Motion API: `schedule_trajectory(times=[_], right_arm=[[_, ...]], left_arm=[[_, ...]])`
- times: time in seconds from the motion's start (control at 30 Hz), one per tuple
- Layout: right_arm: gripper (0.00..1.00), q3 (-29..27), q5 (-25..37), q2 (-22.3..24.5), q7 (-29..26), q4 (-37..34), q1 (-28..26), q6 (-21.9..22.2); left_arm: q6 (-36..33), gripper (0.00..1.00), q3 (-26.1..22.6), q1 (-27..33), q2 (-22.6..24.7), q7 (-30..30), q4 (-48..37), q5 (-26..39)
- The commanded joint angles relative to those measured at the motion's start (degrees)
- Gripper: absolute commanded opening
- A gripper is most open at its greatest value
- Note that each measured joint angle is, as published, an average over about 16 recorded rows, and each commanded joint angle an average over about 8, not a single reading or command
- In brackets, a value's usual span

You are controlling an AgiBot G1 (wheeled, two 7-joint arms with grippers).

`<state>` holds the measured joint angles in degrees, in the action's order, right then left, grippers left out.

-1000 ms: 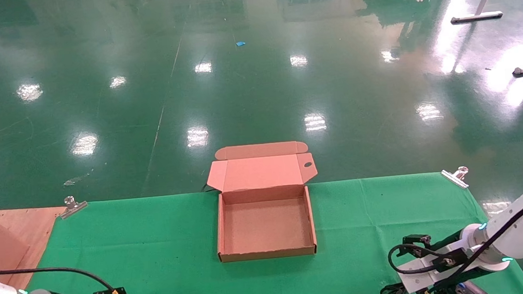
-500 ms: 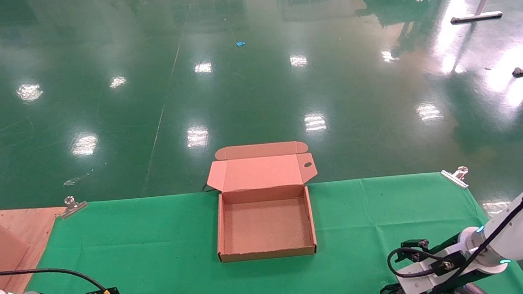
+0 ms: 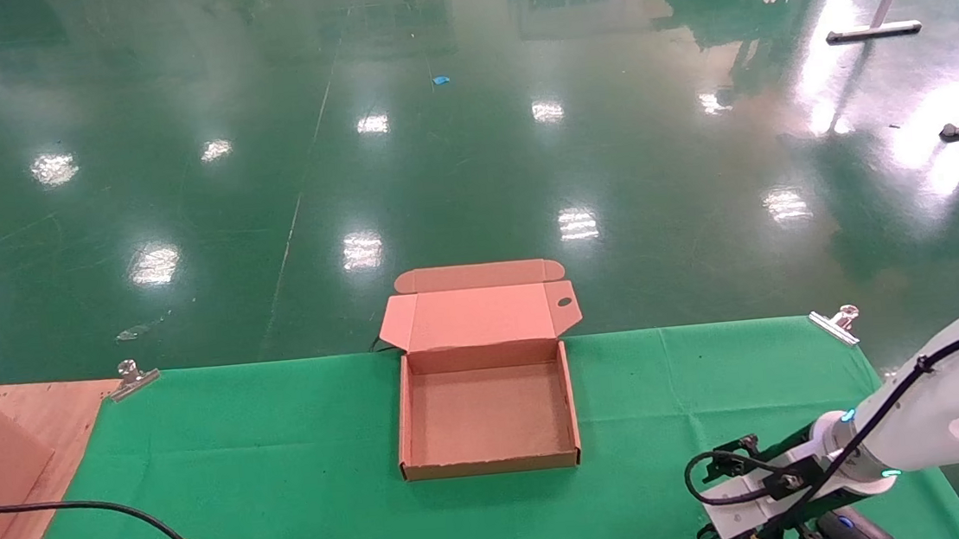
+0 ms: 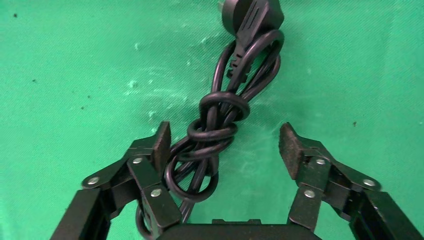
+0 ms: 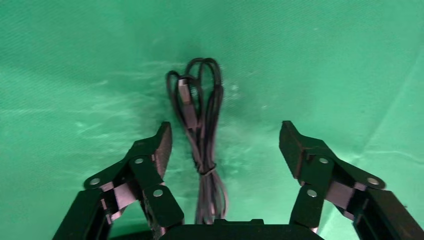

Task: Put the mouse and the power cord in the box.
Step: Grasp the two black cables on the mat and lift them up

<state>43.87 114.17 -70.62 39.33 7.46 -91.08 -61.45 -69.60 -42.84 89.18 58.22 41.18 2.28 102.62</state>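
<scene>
At the counter's near edge, the left hand (image 4: 222,142) is spread wide around the knotted power cord (image 4: 220,125), while the right hand (image 5: 225,140) is spread wide over the mouse (image 3: 849,528) cable (image 5: 200,125). Farther back, the box (image 3: 491,465) sits open at mid-counter.

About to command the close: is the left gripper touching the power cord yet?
Cannot tell. In the left wrist view the left gripper is open around the power cord; one pad overlaps a loop, but contact or a gap isn't plain.
</scene>
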Motion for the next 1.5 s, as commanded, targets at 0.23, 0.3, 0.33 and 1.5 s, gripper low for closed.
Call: schedule_trajectory(times=[0.23,0.3,0.33,1.5], right_arm=[[0.00,-0.2,-0.2,-0.8,1.7,-2.5,-1.0,0.3],[0.00,-0.2,-0.3,-0.7,2.2,-3.1,-1.1,0.0],[0.00,-0.2,-0.3,-0.6,2.4,-3.4,-1.1,-0.1],[0.00,-5.7,-8.6,5.1,2.9,0.6,-19.7,-23.4]], left_arm=[[0.4,0.00,-0.2,0.2,0.2,0.6,-1.1,0.3],[0.4,0.00,-0.2,0.2,0.2,0.6,-1.3,0.4],[0.5,0.00,-0.3,0.1,0.3,0.6,-1.4,0.4],[-19.0,0.00,-1.5,20.6,0.4,-1.9,8.4,1.9]])
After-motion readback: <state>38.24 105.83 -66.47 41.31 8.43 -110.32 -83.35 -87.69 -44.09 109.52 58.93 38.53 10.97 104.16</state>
